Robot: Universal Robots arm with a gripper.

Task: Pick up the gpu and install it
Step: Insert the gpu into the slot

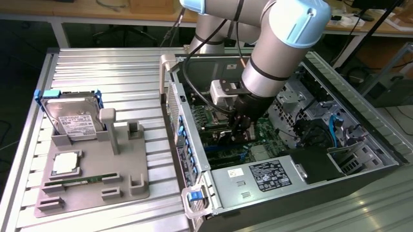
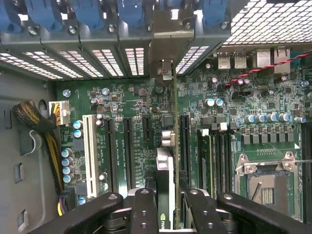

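While the gpu [image 2: 165, 168] stands edge-on over the motherboard [image 2: 122, 105] inside the open case [image 1: 361, 159], the fingers [image 2: 143, 209] are clamped on its sides. Its bracket end reaches toward the rear slots [image 2: 141, 58]. Outside on the bench [image 1: 116, 67], a grey tray [image 1: 123, 169] holds a hard drive [image 1: 74, 118].

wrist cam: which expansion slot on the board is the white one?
The long slot nearest the bundled power cables. It is white; the other slots beside it, toward the gpu in the gripper, are black.
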